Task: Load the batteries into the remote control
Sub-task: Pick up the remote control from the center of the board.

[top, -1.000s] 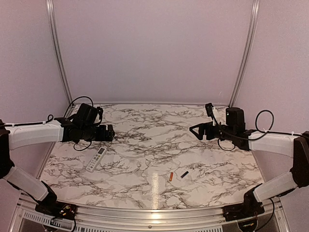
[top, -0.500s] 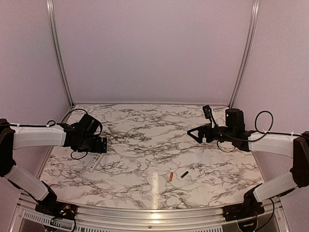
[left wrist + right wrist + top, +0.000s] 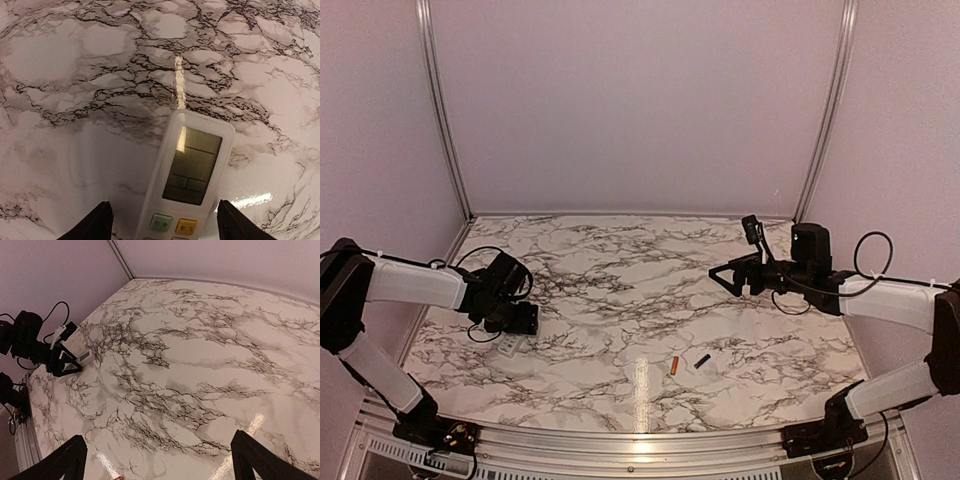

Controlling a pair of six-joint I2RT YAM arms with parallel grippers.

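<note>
on the left side of the marble table [image 3: 620, 265] the left gripper [image 3: 166, 222] is low over the remote control [image 3: 192, 165]. it is released: its two black fingers [image 3: 97, 224] stand wide apart, one on each side of the white body, and in the left wrist view a strip of table shows between each finger and the remote, so they do not touch it. the remote lies flat with its face up. the pale display is at the end that points away from the gripper, and just under the display there is a green button [image 3: 160, 222] and a yellow button [image 3: 185, 227]. the rest of the body is hidden below the edge of that view. from above, only a small part of the remote shows under the gripper, near the left edge of the table.

the right gripper [image 3: 157, 460] hangs above the right part of the table, not touching it. it is also released, with the two fingers far from each other and nothing between them.

the two batteries lie on the table near the front edge, a little right of the middle. the orange battery [image 3: 673, 365] and the black battery [image 3: 702, 360] are near each other but apart. both are well apart from the remote and from both grippers.
</note>
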